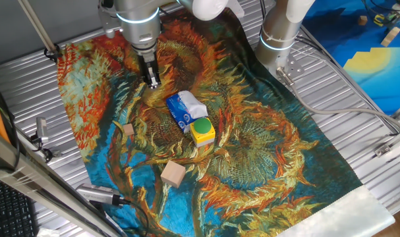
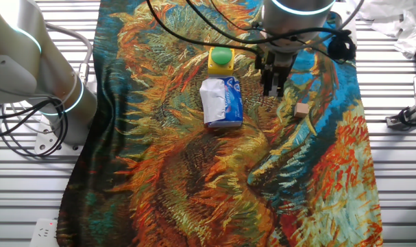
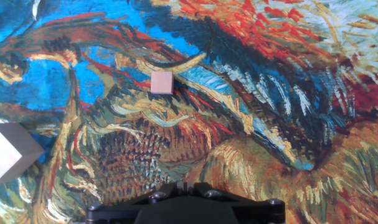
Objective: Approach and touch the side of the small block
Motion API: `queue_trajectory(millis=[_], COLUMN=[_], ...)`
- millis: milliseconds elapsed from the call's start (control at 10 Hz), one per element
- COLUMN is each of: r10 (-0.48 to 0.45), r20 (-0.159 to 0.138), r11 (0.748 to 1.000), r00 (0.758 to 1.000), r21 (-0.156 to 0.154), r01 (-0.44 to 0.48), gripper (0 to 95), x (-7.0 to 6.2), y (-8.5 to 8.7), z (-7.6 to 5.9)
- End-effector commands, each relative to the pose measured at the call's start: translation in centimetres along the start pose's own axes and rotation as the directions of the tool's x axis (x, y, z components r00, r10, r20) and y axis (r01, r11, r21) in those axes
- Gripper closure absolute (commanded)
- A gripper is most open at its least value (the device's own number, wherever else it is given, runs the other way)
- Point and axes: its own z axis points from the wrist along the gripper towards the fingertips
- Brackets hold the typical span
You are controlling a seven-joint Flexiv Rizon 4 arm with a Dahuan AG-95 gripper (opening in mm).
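Observation:
The small block point(image 1: 128, 130) is a tiny light-brown cube lying alone on the painted cloth, near its left part. It also shows in the other fixed view point(image 2: 301, 109) and in the hand view point(image 3: 162, 82), ahead of the hand and slightly left. My gripper point(image 1: 151, 82) hangs above the cloth, behind and to the right of the block and well apart from it. It also shows in the other fixed view point(image 2: 273, 89) and at the hand view's bottom edge point(image 3: 184, 185). Its fingers are pressed together and hold nothing.
A larger tan wooden block point(image 1: 173, 174) lies near the cloth's front edge, at the left in the hand view point(image 3: 8, 152). A blue-and-white packet point(image 1: 185, 109) and a yellow box with a green round top point(image 1: 202, 130) lie mid-cloth. A second arm point(image 1: 282, 26) stands at the back.

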Motion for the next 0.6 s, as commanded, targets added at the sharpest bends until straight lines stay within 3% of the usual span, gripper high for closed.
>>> queue_trajectory(millis=[100, 400, 600], r10=[0.011, 0.016, 0.025], r20=[0.002, 0.011, 0.006], r11=[1.000, 1.000, 1.000], r00=[1.000, 1.000, 1.000], r21=[0.002, 0.001, 0.004], r01=[-0.011, -0.016, -0.025], gripper=[95.0, 95.0, 95.0], x=[0.0, -1.3, -2.5], y=[0.0, 0.1, 0.1], z=[1.0, 2.7, 2.7])
